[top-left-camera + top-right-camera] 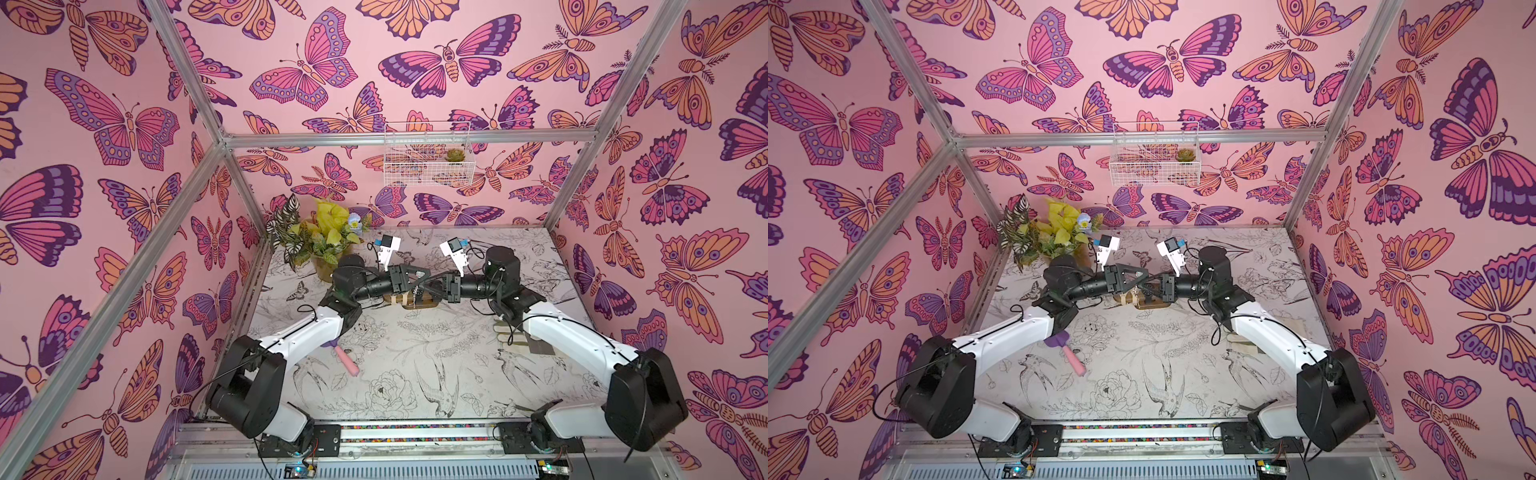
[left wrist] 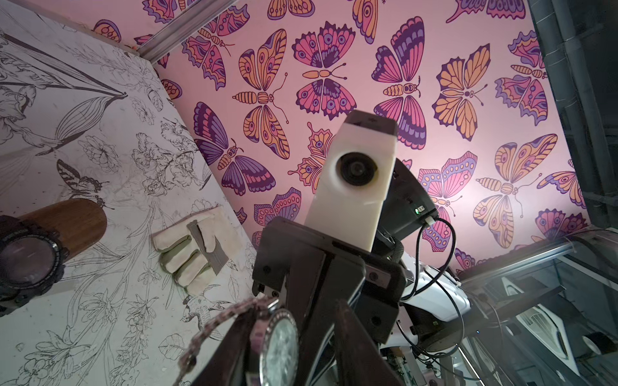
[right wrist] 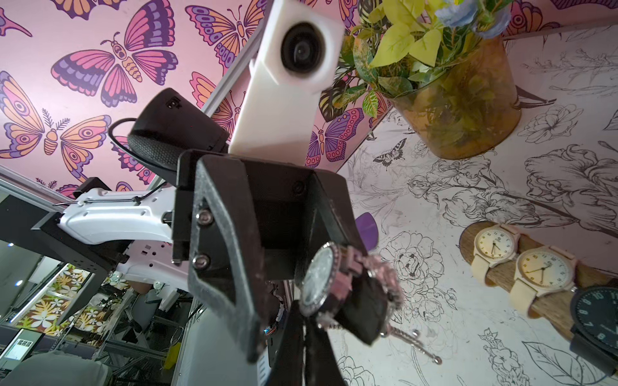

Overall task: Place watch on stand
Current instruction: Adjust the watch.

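The table (image 1: 415, 374), printed with line-drawn flowers and birds, stands inside butterfly-papered walls. The watch (image 3: 317, 277) is held in the air over the stand (image 3: 466, 242), between both grippers. The right gripper (image 3: 304, 320) pinches it, fingers pressed together. The left gripper (image 2: 294, 320) has its fingers spread on either side of the case.

Hazard: with one narrow grip, the watch may swing or drop. Its loose chain (image 3: 414, 344) may snag the mounted watches (image 3: 541, 270).

The dial stands on edge, not facing up. The stand's long axis runs across the table, from arm to arm.
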Motion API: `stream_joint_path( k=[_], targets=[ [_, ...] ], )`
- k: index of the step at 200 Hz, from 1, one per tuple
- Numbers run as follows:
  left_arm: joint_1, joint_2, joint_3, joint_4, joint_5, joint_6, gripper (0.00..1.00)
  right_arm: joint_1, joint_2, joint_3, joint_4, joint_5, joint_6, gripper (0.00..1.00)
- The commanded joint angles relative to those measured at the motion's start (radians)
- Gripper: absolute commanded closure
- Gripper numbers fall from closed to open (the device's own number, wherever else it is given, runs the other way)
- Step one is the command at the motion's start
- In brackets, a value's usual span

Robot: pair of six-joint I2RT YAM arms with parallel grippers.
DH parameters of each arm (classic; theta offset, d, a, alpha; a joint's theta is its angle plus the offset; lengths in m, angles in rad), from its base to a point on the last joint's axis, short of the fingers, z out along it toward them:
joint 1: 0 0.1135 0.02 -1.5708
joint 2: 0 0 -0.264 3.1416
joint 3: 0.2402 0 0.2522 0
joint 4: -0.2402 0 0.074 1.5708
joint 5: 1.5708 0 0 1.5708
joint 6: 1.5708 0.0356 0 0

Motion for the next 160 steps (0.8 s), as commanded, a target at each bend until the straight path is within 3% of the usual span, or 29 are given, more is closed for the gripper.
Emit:
stream_joint_path(
  k=[1, 160],
  targets=[
    [0.004, 0.003, -0.023, 0.06, 0.02, -0.014, 0.6, 0.002, -0.024, -0.016, 0.016, -0.011, -0.01, 1.0],
    [0.017, 0.032, -0.026, 0.143, 0.032, -0.085, 0.61, 0.003, -0.048, -0.032, -0.203, -0.098, -0.138, 1.0]
  ],
)
